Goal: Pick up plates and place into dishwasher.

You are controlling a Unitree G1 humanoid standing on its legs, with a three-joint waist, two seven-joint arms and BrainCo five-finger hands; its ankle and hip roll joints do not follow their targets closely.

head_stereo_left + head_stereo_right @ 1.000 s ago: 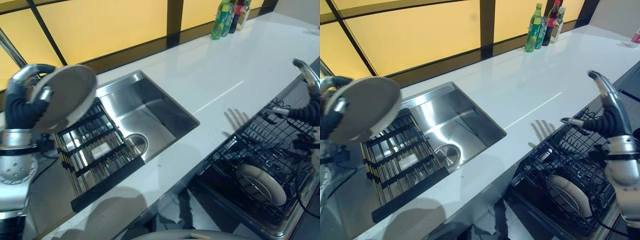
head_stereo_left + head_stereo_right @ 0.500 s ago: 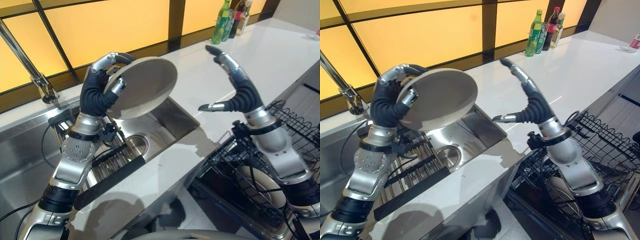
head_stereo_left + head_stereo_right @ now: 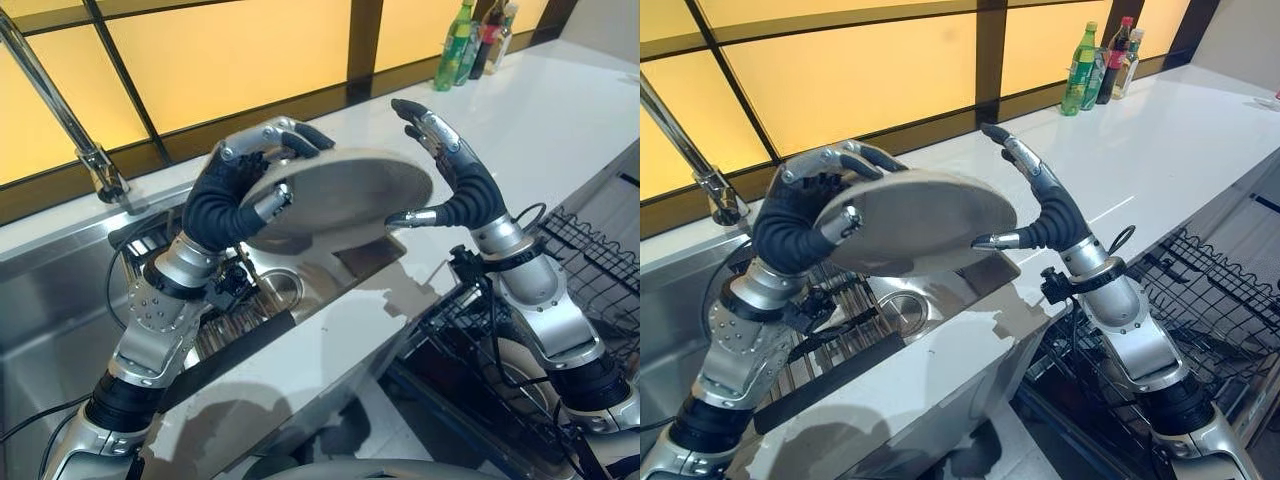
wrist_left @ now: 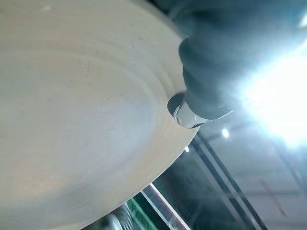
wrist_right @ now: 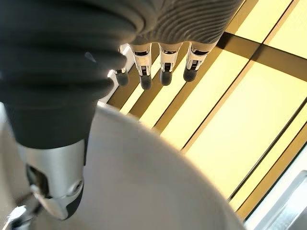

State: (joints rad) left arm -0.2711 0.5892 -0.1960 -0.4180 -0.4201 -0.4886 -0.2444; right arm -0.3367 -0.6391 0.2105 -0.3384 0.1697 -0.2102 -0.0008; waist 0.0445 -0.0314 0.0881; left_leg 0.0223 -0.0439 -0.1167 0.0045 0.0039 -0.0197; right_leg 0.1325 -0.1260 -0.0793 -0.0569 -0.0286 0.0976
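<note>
Showing a hand-over above the sink (image 3: 330, 262): the left hand (image 3: 235, 195) clamped the plate (image 3: 345, 192) at its 9 o'clock rim; the right hand (image 3: 455, 185), fingers spread, waited beside its 3 o'clock edge. Stiff, smooth and probably breakable, it called for opposed rim grips.

Head eyes look down, share sink (image 3: 300, 290); wrist cameras hug plate (image 4: 72, 110).

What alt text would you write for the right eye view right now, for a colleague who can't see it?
The left hand holds a pale plate steeply tilted above the sink, fingers curled over its rim. The right hand is open at the plate's other edge, thumb at the rim. A dishwasher rack stands open at lower right, and bottles stand on the white counter behind.
</note>
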